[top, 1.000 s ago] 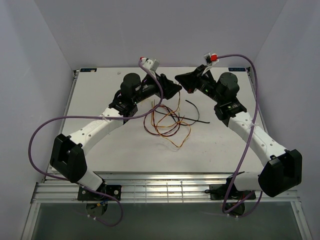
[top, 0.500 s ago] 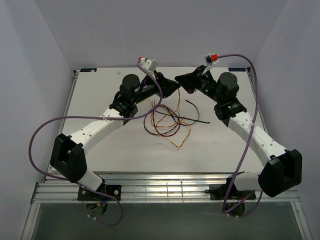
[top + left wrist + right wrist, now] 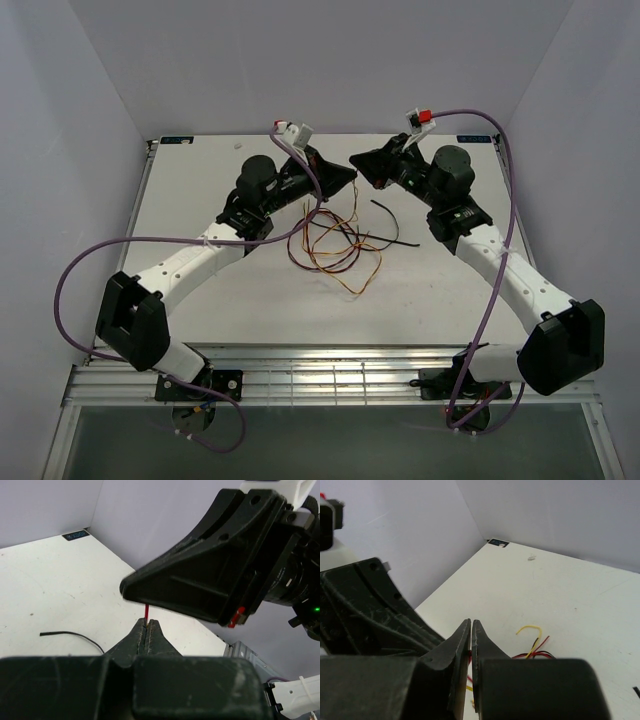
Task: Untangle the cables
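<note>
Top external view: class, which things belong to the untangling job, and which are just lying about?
Job: tangled cables; loose black wire; left gripper, pinching a red wire; right gripper.
Lying about: purple arm cables; corner label.

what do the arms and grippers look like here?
Both the left arm and right arm have white links, black joint housings and bases. A purple cable loops along each to a white wrist plug; the right arm's plug has a red part. The left gripper and right gripper are matte black, scuffed, with wedge fingers tapering to thin tips. No sleeves.
</note>
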Motion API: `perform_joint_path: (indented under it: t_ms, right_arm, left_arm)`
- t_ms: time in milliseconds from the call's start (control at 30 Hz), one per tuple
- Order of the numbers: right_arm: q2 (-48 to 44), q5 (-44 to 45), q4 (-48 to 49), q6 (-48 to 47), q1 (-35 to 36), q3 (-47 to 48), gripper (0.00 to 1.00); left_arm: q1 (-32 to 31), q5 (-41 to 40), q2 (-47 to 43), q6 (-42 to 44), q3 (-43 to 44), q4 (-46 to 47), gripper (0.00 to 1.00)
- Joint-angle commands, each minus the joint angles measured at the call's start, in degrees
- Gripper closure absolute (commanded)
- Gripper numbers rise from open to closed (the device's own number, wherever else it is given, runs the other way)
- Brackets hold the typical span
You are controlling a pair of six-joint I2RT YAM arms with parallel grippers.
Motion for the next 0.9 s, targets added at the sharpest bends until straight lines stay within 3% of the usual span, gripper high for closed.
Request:
perform_joint_path:
  t_ms: [0, 100, 300, 567, 700, 867]
  right_arm:
    - [-2.84, 10.08, -2.41, -3.60, -0.18, 0.31, 0.92]
    - [-3.37, 17.82, -5.84, -6.68, -0.53, 0.92, 0.92]
    - [-2.58, 24.43, -8.32, -9.93, -1.94, 2.42, 0.92]
    - [-1.96, 49.04, -9.20, -28.19, -4.75, 4.09, 0.92]
    - [-1.53, 54.05, -9.11, -33.58, -6.77, 4.35, 0.92]
    - [-1.00, 54.16, -9.11, -33.59, -10.45, 0.85, 0.92]
  left_arm:
    - [-0.09, -2.16, -5.27, 0.29, -2.65, 0.35, 1.00]
    - [-0.09, -3.83, -8.17, 1.26, -5.90, 0.35, 1.00]
    - [-0.09, -8.66, -13.62, 3.46, -9.43, -2.81, 1.00]
    - [1.31, -38.78, -17.22, 10.04, -1.97, -18.52, 1.00]
    - [3.86, -40.58, -18.28, 13.04, 1.99, -18.63, 1.00]
    - [9.74, -40.40, -15.65, 13.57, 7.88, -22.40, 1.00]
